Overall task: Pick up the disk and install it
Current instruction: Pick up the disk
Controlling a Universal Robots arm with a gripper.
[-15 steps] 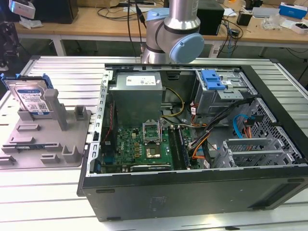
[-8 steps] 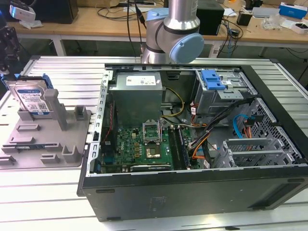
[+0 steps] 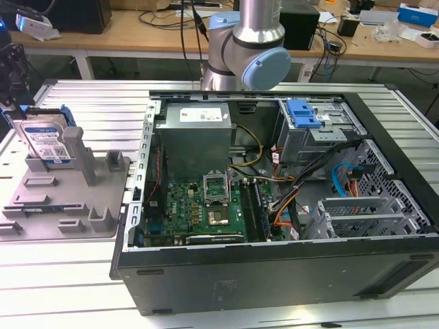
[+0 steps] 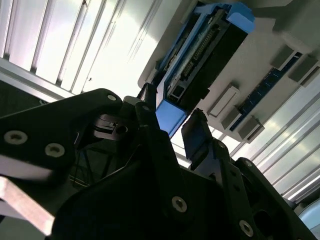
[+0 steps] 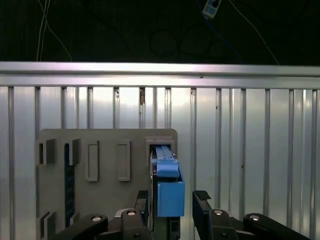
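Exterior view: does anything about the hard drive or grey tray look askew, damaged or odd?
Nothing stands out. The silver rectangular hard drive in its blue plastic carrier stands on edge in the grey moulded fixture tray, with the open black claw straddling it.

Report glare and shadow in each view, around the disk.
Exterior view: even light, the disk plainly lit. Second wrist view: glare whitens the table; the gripper is dark. First wrist view: black beyond the table's edge.
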